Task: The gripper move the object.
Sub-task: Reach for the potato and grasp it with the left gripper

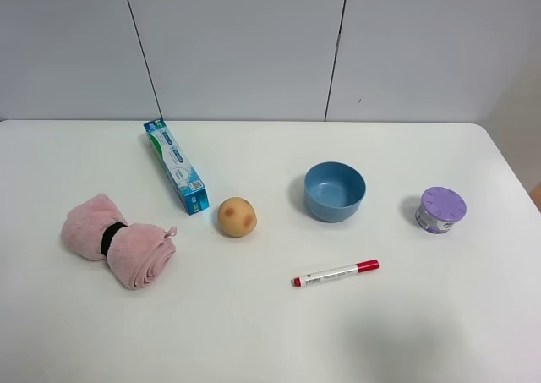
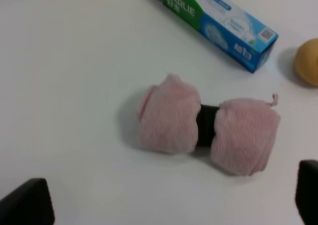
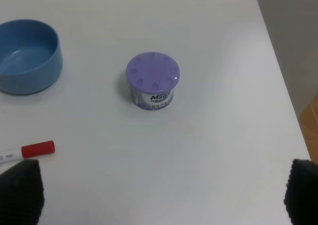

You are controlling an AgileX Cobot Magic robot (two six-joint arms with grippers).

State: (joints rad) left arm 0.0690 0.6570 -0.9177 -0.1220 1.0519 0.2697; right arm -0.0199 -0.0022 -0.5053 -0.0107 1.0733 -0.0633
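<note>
On the table [image 1: 254, 341], the potato [image 2: 308, 62] lies well beyond the spread left fingers [image 2: 25, 205].

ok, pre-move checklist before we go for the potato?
1. Potato found: ok. The potato lies free on the table, between the box and the bowl.
2. Room around it: ok. It touches neither, though the box end is close.
3. Left gripper open and empty: ok, jaws wide apart.
4. Right gripper open and empty: ok.
5. Potato in a wrist view: ok, at the edge of the left view; absent from the right view.
6. Gripper over the potato: not ok. The left one faces the towel, the right one the tin.
</note>
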